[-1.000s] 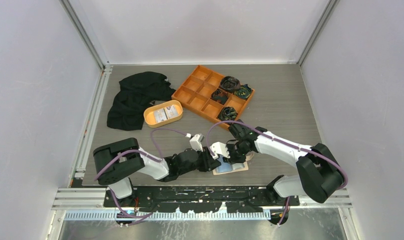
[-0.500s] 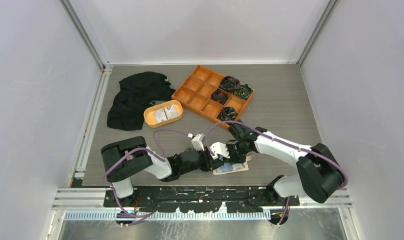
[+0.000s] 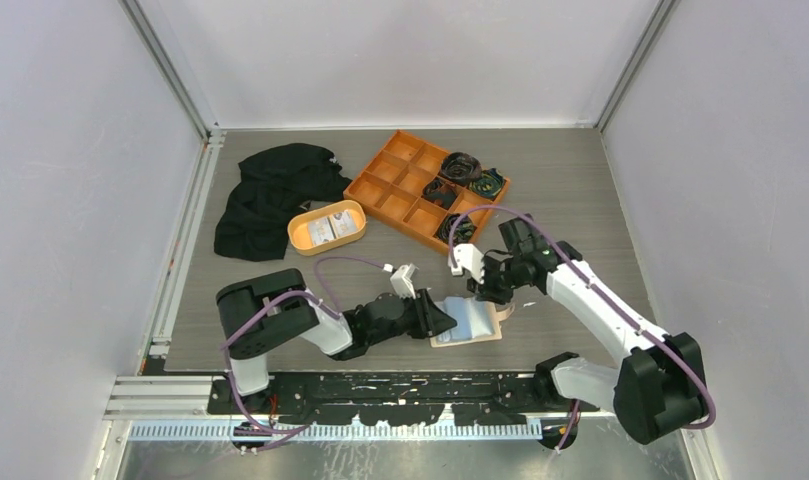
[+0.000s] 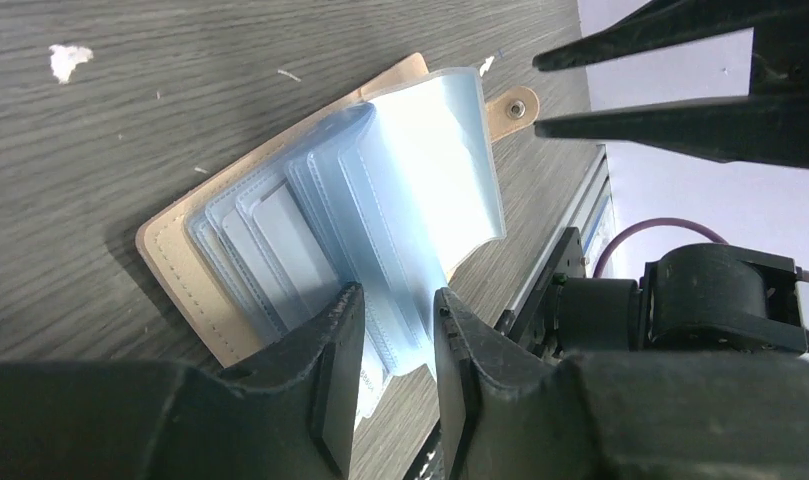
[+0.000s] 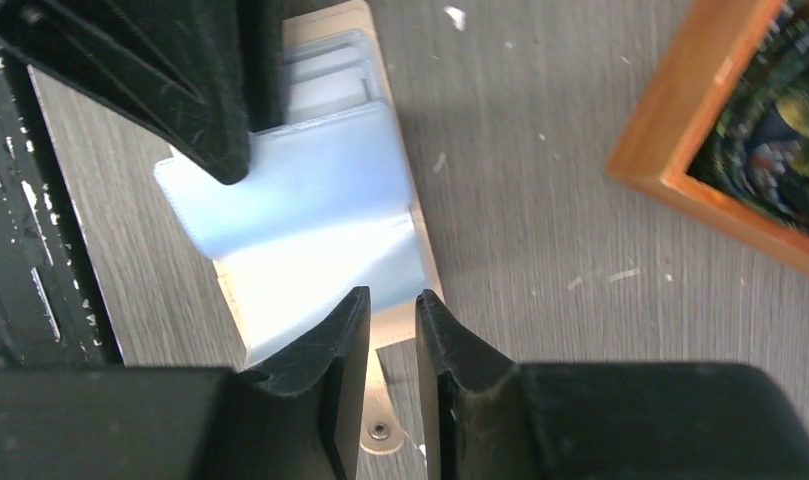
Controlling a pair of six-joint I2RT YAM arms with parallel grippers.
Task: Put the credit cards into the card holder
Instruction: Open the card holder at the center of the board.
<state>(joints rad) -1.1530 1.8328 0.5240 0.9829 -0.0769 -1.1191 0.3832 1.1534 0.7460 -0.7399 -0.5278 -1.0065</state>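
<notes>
Tabletop (image 3: 580, 200) of grey wood grain carries everything. A crumpled black cloth (image 3: 265, 195) lies towards its far left corner. An orange divided tray (image 3: 390, 170) sits slantwise near the far edge at centre, with dark rolled items (image 3: 462, 165) in its right-hand compartments. Just beside the tray's left corner is an oval orange dish (image 3: 298, 232) holding white printed credit cards (image 3: 335, 226). The card holder (image 3: 470, 322) lies open close to the near edge, a little right of centre, its clear sleeves fanned upward from the tan cover (image 4: 170, 260). The left gripper (image 3: 435, 318) reaches in low from the left. Its jaws stand narrowly apart (image 4: 397, 295) astride the near edge of the sleeves, though I cannot tell whether they actually pinch a sleeve. The right gripper (image 3: 480, 285) hangs above the holder's far side, its jaws slightly parted (image 5: 392, 295) with nothing between them. The snap tab (image 4: 512, 105) juts from the holder's right side, directly below the right gripper.
</notes>
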